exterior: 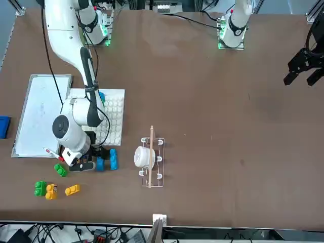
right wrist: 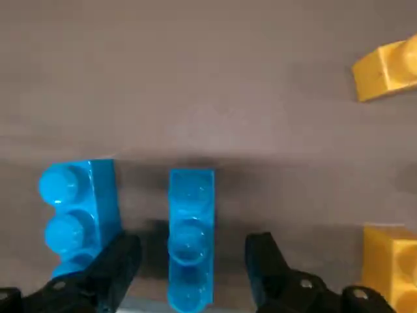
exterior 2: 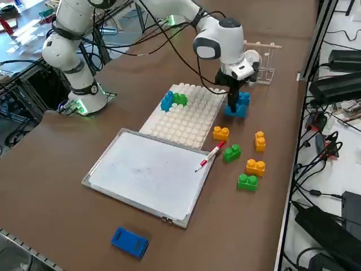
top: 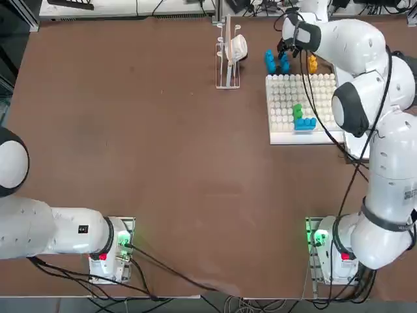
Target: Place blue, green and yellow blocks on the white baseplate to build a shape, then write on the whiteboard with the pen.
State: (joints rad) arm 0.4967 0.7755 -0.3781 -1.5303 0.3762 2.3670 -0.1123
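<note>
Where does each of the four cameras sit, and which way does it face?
Top: overhead, looking down; both arm bases below, white baseplate upper right.
Front: across the table, facing the robot; right arm over the blue blocks.
Right side: raised, looking diagonally over the whiteboard.
Right wrist: the open right gripper straddles a blue block.
All four show the blue blocks.

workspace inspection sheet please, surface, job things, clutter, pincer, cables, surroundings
surface: brown table, bare in the middle.
job's things: white baseplate carries a green and a blue block; whiteboard beside it; pen on the whiteboard's edge; two blue blocks and loose yellow and green blocks on the table.
clutter: blue pad; clear rack.
grippers: right pincer open, straddling one blue block.
cables: black cables hang along the right arm.
surroundings: equipment and cables beyond the table edge.
</note>
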